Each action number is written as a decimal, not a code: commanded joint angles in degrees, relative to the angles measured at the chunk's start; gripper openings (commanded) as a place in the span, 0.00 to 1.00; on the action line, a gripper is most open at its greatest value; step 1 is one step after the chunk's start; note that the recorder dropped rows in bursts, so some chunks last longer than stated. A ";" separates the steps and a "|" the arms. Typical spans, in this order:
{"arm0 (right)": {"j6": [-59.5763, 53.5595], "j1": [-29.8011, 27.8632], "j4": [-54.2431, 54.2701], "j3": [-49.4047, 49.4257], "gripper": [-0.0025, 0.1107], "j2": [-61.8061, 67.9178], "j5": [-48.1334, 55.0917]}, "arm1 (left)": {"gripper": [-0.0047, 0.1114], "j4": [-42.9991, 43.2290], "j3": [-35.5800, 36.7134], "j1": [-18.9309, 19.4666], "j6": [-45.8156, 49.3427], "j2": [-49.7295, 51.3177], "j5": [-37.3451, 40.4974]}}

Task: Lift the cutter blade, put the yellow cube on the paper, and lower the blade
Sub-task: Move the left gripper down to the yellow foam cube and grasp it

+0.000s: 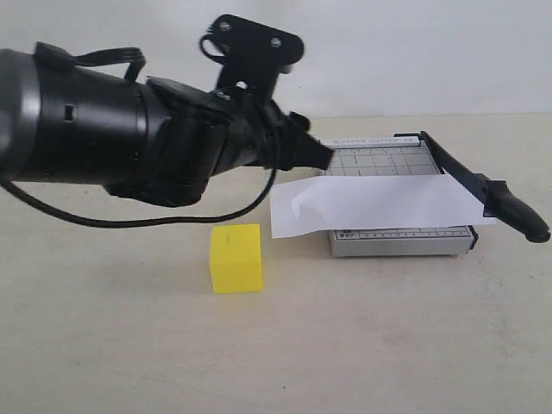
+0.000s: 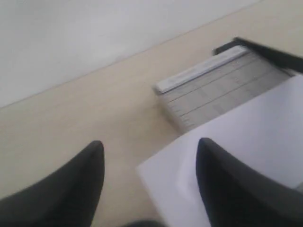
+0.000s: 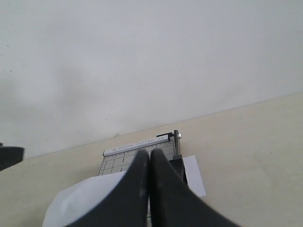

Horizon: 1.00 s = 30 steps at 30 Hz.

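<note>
The yellow cube (image 1: 235,257) sits on the table, in front of the paper's left end. The white paper (image 1: 371,205) lies across the grey trimmer (image 1: 401,241) and passes under the cutter blade (image 1: 466,177), whose thick handle (image 1: 523,216) sticks out past the trimmer's front right corner. My left gripper (image 1: 317,157) hovers open over the paper's left end; in the left wrist view (image 2: 150,146) one finger (image 2: 222,179) is above the paper (image 2: 246,137), the other above the table. My right gripper (image 3: 150,158) is shut and empty, pointing at the trimmer (image 3: 123,163) and the blade (image 3: 177,163).
The left arm's bulky black body (image 1: 112,129) and its cable (image 1: 129,220) hang over the table's left side, behind the cube. A pale wall (image 1: 414,52) closes the back edge. The right arm is out of the exterior view.
</note>
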 commanded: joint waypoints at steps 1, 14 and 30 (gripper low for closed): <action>0.03 0.09 -0.27 0.07 0.02 -0.47 -0.53 | 0.52 -9.04 2.95 -0.14 6.44 -2.09 -11.10; 0.03 0.09 -0.27 0.07 0.02 -0.47 -0.53 | 0.65 -9.04 3.24 -0.14 -10.21 6.09 -4.82; 0.03 0.09 -0.27 0.07 0.02 -0.47 -0.53 | 0.71 -9.04 3.33 -0.14 -17.54 10.22 -9.66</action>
